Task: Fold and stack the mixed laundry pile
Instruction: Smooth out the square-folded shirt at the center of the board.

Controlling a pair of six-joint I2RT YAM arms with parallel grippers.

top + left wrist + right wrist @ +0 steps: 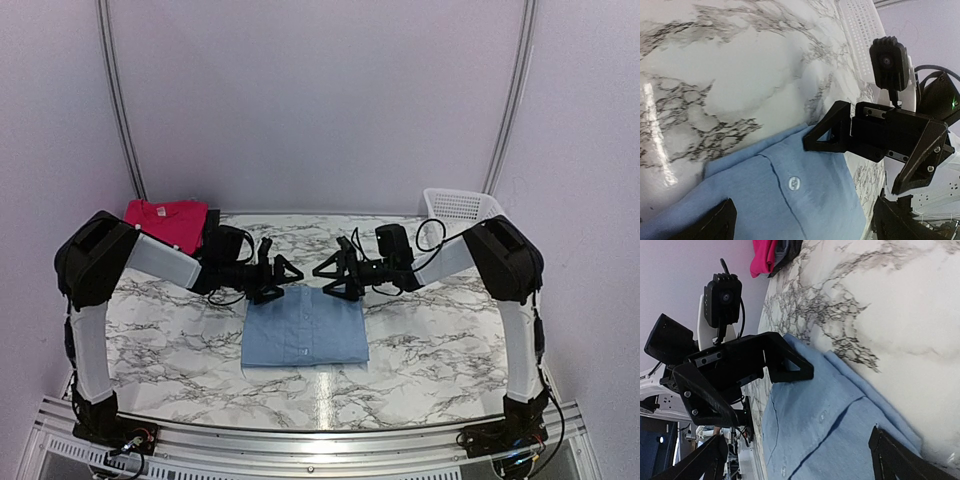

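A light blue shirt (305, 328) lies folded into a flat rectangle at the table's centre, placket and a button facing up (790, 200) (830, 425). Both grippers hover over its far edge, facing each other with a small gap between them. My left gripper (283, 272) (807, 225) is open with only shirt cloth below its fingers. My right gripper (330, 272) (797, 465) is open too, holding nothing. A bright pink-red garment (165, 220) (762, 255) lies folded at the far left with a dark piece (212, 222) beside it.
A white slatted basket (460, 208) (857, 30) stands at the far right corner. The marble table (430, 340) shows bare on both sides of the shirt. Purple walls close in the back and sides.
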